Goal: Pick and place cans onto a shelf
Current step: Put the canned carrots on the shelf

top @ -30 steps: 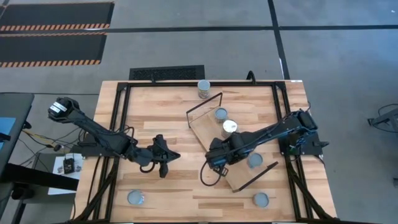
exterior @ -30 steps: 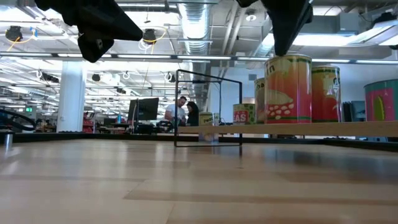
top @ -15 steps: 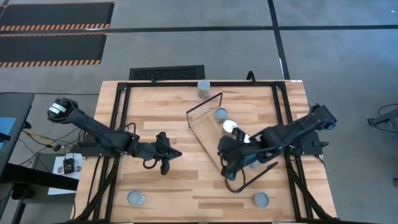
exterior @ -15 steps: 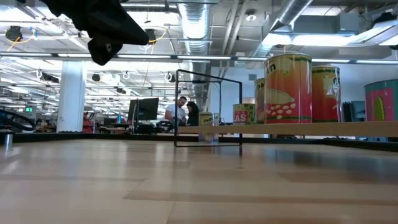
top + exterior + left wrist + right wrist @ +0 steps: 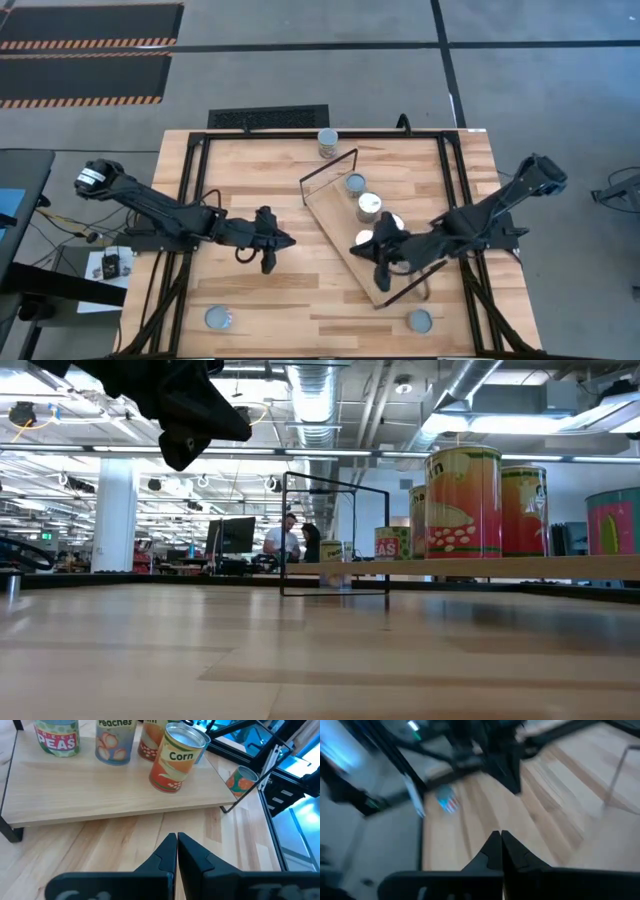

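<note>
**Cans part-stocked, both jaws empty**

Cans: five stand on the shelf [image 5: 345,222], likely placed to leave room. Left gripper [image 5: 268,262], clenched on nothing, hangs short of the shelf; right gripper [image 5: 381,270], also clenched empty, is above its near end. Three more cans wait on the counter [image 5: 250,170].

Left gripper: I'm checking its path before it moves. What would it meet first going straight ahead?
Probably the shelf edge, with the Corn can standing just beyond; the left gripper, fingers shut, points that way over bare tabletop.
</note>
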Controlling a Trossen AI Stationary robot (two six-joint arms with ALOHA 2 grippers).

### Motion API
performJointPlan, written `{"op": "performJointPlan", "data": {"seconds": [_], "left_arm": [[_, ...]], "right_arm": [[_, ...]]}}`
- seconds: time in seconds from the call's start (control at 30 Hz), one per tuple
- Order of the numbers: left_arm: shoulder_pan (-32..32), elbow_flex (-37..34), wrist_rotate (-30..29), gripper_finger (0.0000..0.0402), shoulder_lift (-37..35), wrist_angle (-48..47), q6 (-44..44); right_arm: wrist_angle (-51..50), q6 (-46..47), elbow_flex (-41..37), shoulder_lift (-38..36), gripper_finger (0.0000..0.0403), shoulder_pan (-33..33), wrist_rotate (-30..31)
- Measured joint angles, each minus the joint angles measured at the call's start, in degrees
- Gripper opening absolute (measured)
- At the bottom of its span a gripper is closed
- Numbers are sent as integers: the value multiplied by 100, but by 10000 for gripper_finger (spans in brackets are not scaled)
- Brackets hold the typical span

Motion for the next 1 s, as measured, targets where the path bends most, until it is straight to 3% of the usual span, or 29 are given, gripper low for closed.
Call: {"op": "performJointPlan", "data": {"seconds": [0.13, 0.33, 0.47, 0.63, 0.83, 1.0], "left_arm": [[60, 0, 27, 0, 0, -1, -190], [-18, 50, -103, 0, 0, -160, -761], [-223, 703, -684, 0, 37, -1845, -1068], [-397, 1655, -943, 0, 37, -3788, -1757], [-804, 2494, -678, 0, 168, -5150, -2667], [-1218, 3120, -155, 0, 692, -6081, -3496]], "right_arm": [[1254, -250, -1082, -764, 3, -165, -158], [1419, -627, -1917, -1836, 3, -454, -195], [1264, -1069, -2094, -2446, 4, -703, -360], [975, -1728, -2108, -2980, 4, -1197, -883], [678, -2299, -2108, -3264, 7, -1864, -1503], [504, -2627, -2113, -3231, 5, -2356, -2185]]}}
